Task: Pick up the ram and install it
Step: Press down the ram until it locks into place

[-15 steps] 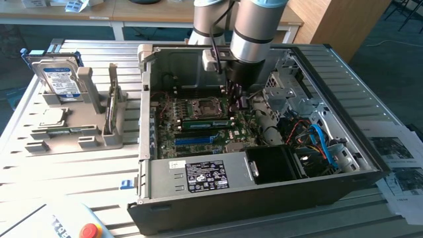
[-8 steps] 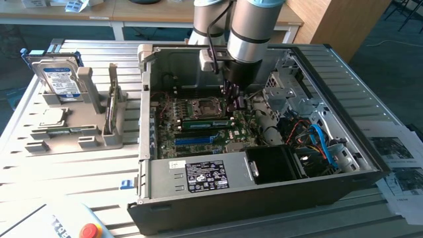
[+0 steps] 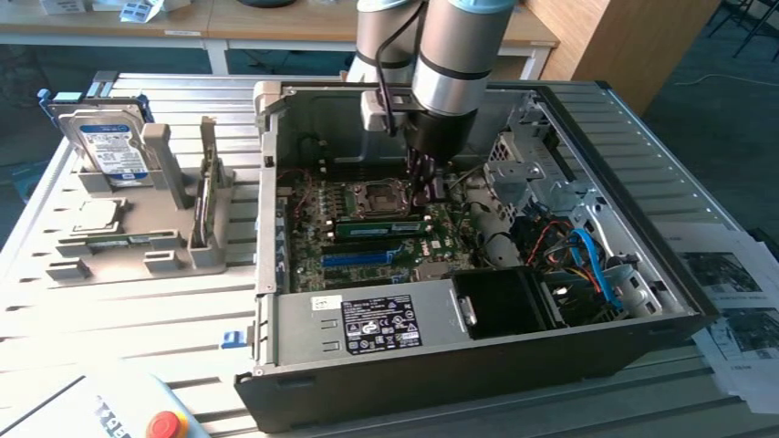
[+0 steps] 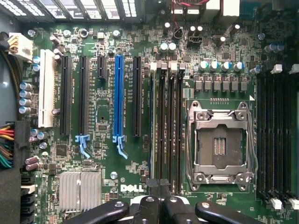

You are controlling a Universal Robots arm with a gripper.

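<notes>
The ram [image 3: 378, 225] is a narrow green stick standing on edge in a memory slot of the motherboard, beside the processor socket [image 3: 372, 196]. In the wrist view it appears as a thin pale edge [image 4: 152, 126] along the outermost of the black slots. My gripper [image 3: 426, 193] hangs inside the open computer case [image 3: 487, 365], just above one end of those slots. Its black fingers [image 4: 150, 189] are shut together, and my gripper [image 4: 159, 186] has nothing visible between its tips. I cannot tell whether they touch the ram.
A grey rack [image 3: 134, 255] at the exterior view's left holds a silver hard drive [image 3: 108, 146] and a thin board on edge [image 3: 207, 182]. Cables [image 3: 585, 255] and a drive cage [image 3: 535, 173] crowd the case's right. A long blue slot [image 4: 118, 93] lies beside the black ones.
</notes>
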